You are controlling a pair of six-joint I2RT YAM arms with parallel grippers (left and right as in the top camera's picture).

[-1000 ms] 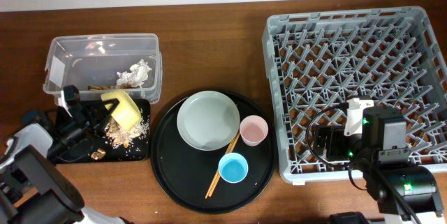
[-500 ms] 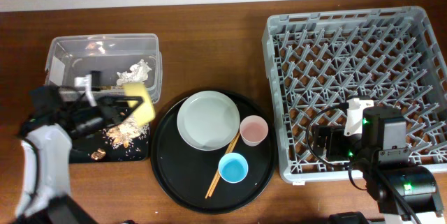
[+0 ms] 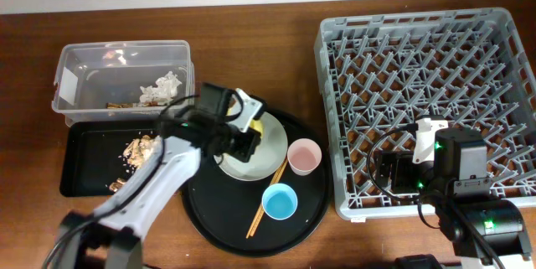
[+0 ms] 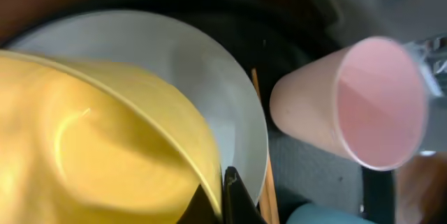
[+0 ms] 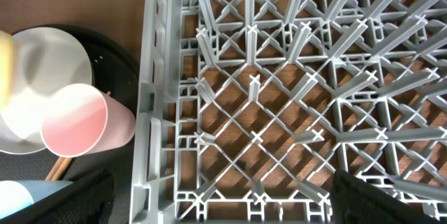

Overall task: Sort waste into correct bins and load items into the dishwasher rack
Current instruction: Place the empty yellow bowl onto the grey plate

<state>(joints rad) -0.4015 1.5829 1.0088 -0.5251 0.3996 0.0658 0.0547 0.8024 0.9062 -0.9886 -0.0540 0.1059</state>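
Grips the small yellow bowl (image 4: 91, 147) by its rim in the left pincer (image 3: 245, 131), closed on the bowl's wall at the lower middle of the wrist view. Hangs it over the pale grey plate (image 3: 272, 156), left of centre in the overhead frame, above the round black tray (image 3: 209, 210). Touching the plate or clear of it: cannot tell.

Looks light, stiff and smooth, probably plastic. Little risk of breaking, then, but some risk of slipping or swinging on a one-sided pinch. Best taken across the rim, one finger inside and one outside, as appears to be done here; no handle to use.

Being round, has no long axis; only the mouth's direction matters. Sits tipped, not level, with the rim running from upper left to lower right across the wrist view. Hard to say which way the mouth faces. Probably belongs mouth-down or on edge between the pegs of the dishwasher rack (image 3: 328, 118), at the right of the overhead frame on the worktop (image 3: 251, 34).

Nearby on the tray: the pink cup (image 3: 303, 156) and light blue cup (image 3: 280, 201), both upright, and two chopsticks (image 3: 260, 212) lying lower left to upper right.

Hovers the right pincer (image 3: 385, 171) over the rack's lower left, spread apart and empty.
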